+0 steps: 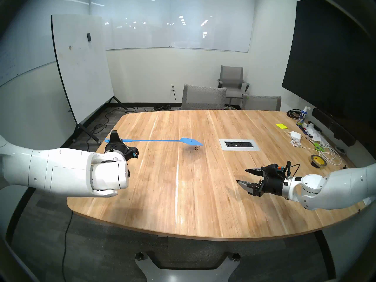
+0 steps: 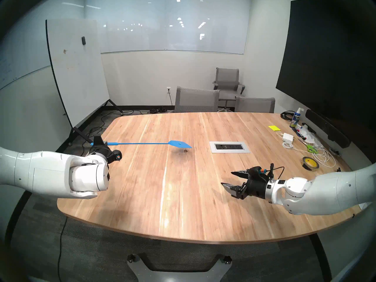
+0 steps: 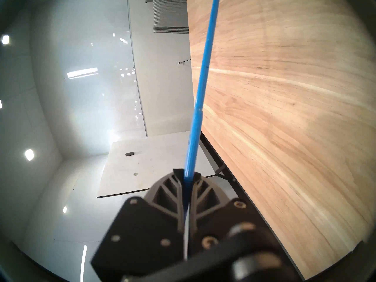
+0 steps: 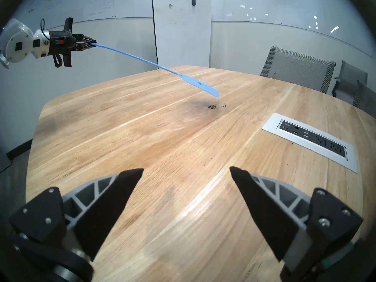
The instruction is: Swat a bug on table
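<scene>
A tiny dark bug (image 1: 196,148) (image 2: 185,151) (image 4: 213,106) lies mid-table on the light-wood table (image 1: 183,194), with a small dark fragment just beside it. A blue fly swatter (image 1: 192,141) (image 2: 180,144) (image 4: 200,86) hangs level a little above the table, its head's far tip over the bug and a shadow below. My left gripper (image 1: 115,137) (image 2: 99,140) (image 3: 186,172) (image 4: 92,44) is shut on the swatter's handle end at the table's left edge. My right gripper (image 1: 242,176) (image 2: 226,178) (image 4: 186,168) hovers open and empty over the near right.
A silver power-outlet panel (image 1: 239,144) (image 4: 311,141) is set in the table right of the bug. At the far right lie a tape roll (image 1: 318,160), green scissors (image 1: 318,146), a white charger with cable (image 1: 296,135) and a spray bottle (image 1: 302,117). Grey chairs (image 1: 203,97) stand behind.
</scene>
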Tool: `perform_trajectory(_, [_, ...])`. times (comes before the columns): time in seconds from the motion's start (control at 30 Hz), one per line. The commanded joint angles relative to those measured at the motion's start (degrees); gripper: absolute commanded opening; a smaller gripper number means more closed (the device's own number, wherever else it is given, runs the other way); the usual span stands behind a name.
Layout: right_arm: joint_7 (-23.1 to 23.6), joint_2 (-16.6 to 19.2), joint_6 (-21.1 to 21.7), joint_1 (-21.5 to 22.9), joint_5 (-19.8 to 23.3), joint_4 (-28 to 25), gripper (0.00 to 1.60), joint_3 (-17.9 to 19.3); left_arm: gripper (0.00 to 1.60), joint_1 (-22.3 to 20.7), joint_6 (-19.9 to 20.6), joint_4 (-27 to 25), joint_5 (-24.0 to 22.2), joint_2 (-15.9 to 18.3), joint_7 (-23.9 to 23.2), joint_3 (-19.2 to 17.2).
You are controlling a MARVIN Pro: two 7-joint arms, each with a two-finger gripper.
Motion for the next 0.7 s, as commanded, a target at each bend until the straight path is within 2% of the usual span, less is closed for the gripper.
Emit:
perform_trajectory(0.0, [0.0,-0.1,-0.2,0.6,0.1,0.0,1.60,0.5,0.00,0.4,-0.1,2.9,0.7,-5.4,5.6,1.5])
perform_trajectory(0.23, [0.0,-0.1,-0.1,0.6,0.1,0.0,1.60,0.5,0.00,1.1,-0.1,5.0,2.5,-8.3,4.8,8.1])
perform_trajectory(0.43, [0.0,-0.1,-0.1,0.6,0.1,0.0,1.60,0.5,0.00,0.6,-0.1,5.2,4.6,-9.0,3.5,15.3])
perform_trajectory(0.67, [0.0,0.0,-0.1,0.6,0.1,0.0,1.60,0.6,0.00,0.1,-0.1,6.5,5.5,-10.8,2.9,21.3])
